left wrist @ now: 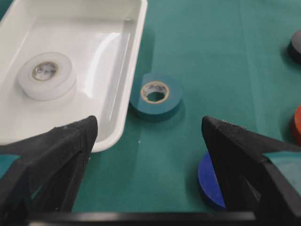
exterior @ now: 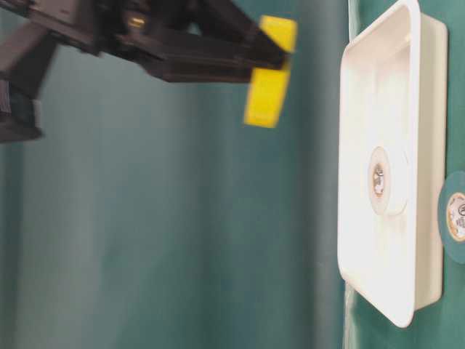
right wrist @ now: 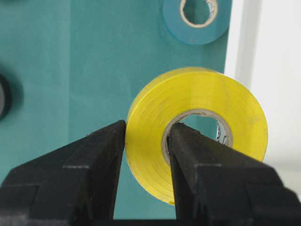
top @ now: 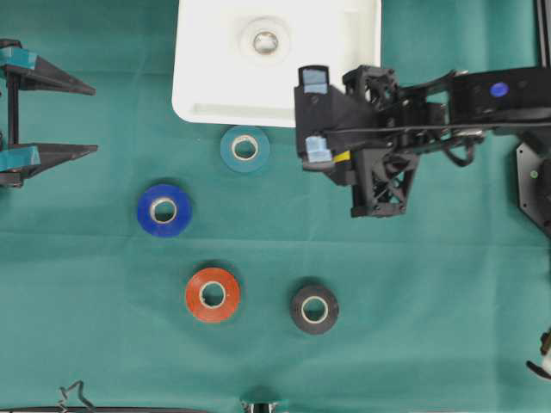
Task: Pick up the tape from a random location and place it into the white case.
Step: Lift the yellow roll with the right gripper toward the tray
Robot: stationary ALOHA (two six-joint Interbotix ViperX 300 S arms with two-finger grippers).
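Right gripper (right wrist: 146, 155): pressed onto a yellow tape roll (right wrist: 197, 122), one finger through the core and the other on the outer wall, as seen in the right wrist view. The roll is carried roughly flat, clear of the cloth.

Position of the load: in the overhead view, the yellow tape roll (top: 342, 157) is glimpsed under the black arm right of centre, just below the lower right corner of the white case (top: 357, 52). It is judged not yet over the tray.

White case: shown at the top centre of the overhead frame, with one white tape roll (top: 265, 40) already lying flat inside.

Left gripper (top: 39, 116): spread wide and holding nothing, parked at the left edge of the overhead view.

Cloth: a teal roll (top: 244, 148) is seen just below the case rim; blue (top: 164, 209), red (top: 212, 294) and black (top: 314, 309) rolls are spread lower down on the green cloth (top: 448, 301).

Risk, early release: if the jaws are parted here, the roll is likely to be dropped on the cloth or the rim.

Risk, rolling: landing on edge, the roll could be sent rolling out over the shallow rim.

Risk, thin grip: only one wall is pinched, so the roll could be swung or slipped during transit.

Risk, low pass: the rim could be clipped and the case shoved.
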